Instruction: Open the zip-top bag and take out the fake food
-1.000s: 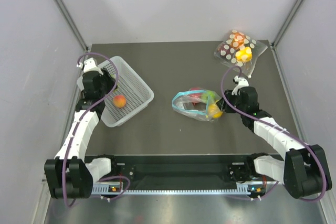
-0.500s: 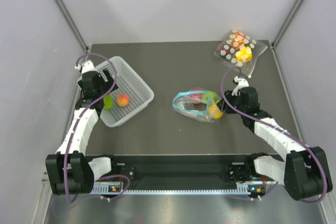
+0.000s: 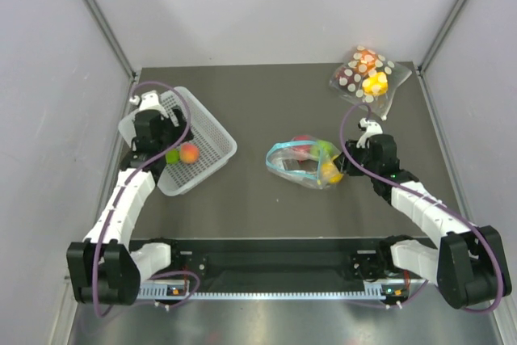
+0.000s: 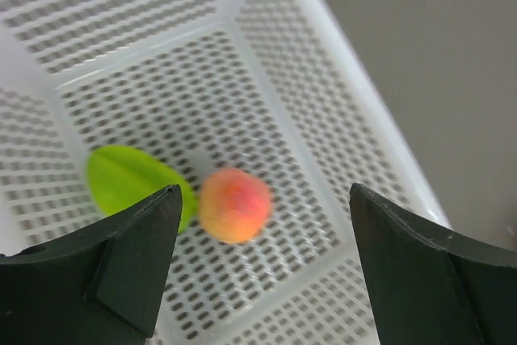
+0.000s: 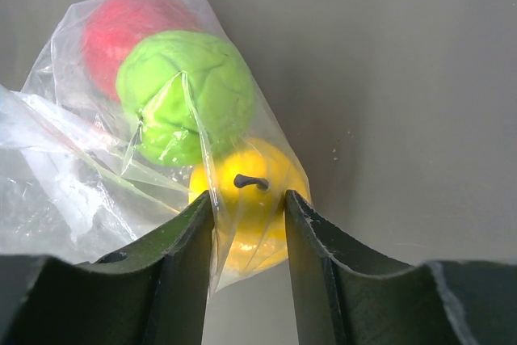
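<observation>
The zip-top bag (image 3: 300, 161), clear with a teal strip, lies mid-table with red, green and yellow fake food inside. My right gripper (image 3: 342, 166) is shut on the bag's right end. In the right wrist view its jaws (image 5: 248, 198) pinch the plastic around the yellow fruit (image 5: 250, 163). The green fruit (image 5: 186, 94) and the red one (image 5: 133, 26) sit beyond it. My left gripper (image 3: 168, 145) hangs open over the white basket (image 3: 212, 119). Between its open jaws (image 4: 265, 193) I see a peach-orange fruit (image 4: 234, 204) and a green piece (image 4: 129, 179) lying on the basket floor (image 4: 161, 94).
A polka-dot bag (image 3: 367, 74) holding yellow and orange pieces lies at the far right corner. The basket stands at the left side of the dark table (image 3: 266, 94). Grey walls close in the table on three sides.
My left gripper opened and let a green piece drop into the basket beside the peach-orange fruit, then shifted slightly to the right. The right gripper and the bag stayed put.
</observation>
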You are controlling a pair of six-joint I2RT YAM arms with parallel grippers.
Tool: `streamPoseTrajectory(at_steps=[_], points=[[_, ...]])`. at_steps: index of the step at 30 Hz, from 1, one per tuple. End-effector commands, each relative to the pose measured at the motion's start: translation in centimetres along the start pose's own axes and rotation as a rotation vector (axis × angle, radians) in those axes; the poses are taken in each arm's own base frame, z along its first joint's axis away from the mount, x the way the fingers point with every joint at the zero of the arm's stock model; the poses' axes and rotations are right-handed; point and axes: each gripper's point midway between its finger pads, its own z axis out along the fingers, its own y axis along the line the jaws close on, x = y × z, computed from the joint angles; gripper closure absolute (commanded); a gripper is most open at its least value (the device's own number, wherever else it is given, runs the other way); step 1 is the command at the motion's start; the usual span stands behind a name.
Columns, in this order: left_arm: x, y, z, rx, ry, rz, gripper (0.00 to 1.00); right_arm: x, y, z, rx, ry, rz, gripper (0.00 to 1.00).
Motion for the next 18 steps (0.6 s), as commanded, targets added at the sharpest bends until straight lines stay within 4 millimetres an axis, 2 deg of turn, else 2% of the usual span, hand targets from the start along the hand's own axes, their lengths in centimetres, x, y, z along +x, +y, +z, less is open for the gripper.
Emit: streamPoseTrajectory(at_steps=[1,2,3,4,5,7,8,10,11,12,13,14,15,18], points=[[-2.6,-4.8,-1.9,0.149,-0.100,0.067,0.11,-0.9,0.5,-0.4,-0.012,-0.017,-0.024,0.61],[-2.1,-6.6,-2.4,0.196,-0.096,0.096,0.11,-0.9,0.5,-0.4,-0.015,-0.017,-0.024,0.60],[-2.4,-7.7,-2.9,0.218,-0.106,0.117,0.12,-0.9,0.5,-0.4,-0.015,-0.017,-0.023,0.60],[-2.5,-9.6,-3.6,0.261,-0.117,0.136,0.12,-0.8,0.6,-0.4,-0.017,-0.016,-0.021,0.61],[-2.0,-10.6,-3.9,0.286,-0.109,0.149,0.12,-0.8,0.6,-0.4,-0.018,-0.016,-0.019,0.61],[-2.4,-13.2,-4.9,0.358,-0.123,0.157,0.12,-0.7,0.7,-0.4,-0.022,-0.013,-0.015,0.61],[-1.8,-15.5,-6.0,0.430,-0.117,0.172,0.12,-0.7,0.7,-0.5,-0.023,-0.012,-0.014,0.62],[-2.1,-18.5,-7.2,0.522,-0.134,0.157,0.12,-0.6,0.8,-0.5,-0.030,-0.012,-0.011,0.65],[-1.2,-20.8,-8.4,0.605,-0.118,0.167,0.12,-0.6,0.8,-0.5,-0.031,-0.010,-0.009,0.67],[-0.5,-22.2,-8.5,0.641,-0.097,0.161,0.12,-0.6,0.9,-0.5,-0.034,-0.010,-0.007,0.70],[-0.6,-23.8,-9.1,0.693,-0.114,0.155,0.12,-0.6,1.0,-0.5,-0.037,-0.009,-0.006,0.70],[0.7,-25.8,-10.2,0.758,-0.090,0.168,0.12,-0.8,1.1,-0.5,-0.040,-0.013,-0.005,0.72],[2.5,-27.3,-10.1,0.804,-0.041,0.176,0.12,-0.6,1.1,-0.5,-0.043,-0.008,-0.005,0.75],[5.2,-31.2,-11.8,0.940,0.021,0.169,0.13,-0.7,1.2,-0.6,-0.045,-0.010,-0.003,0.81]])
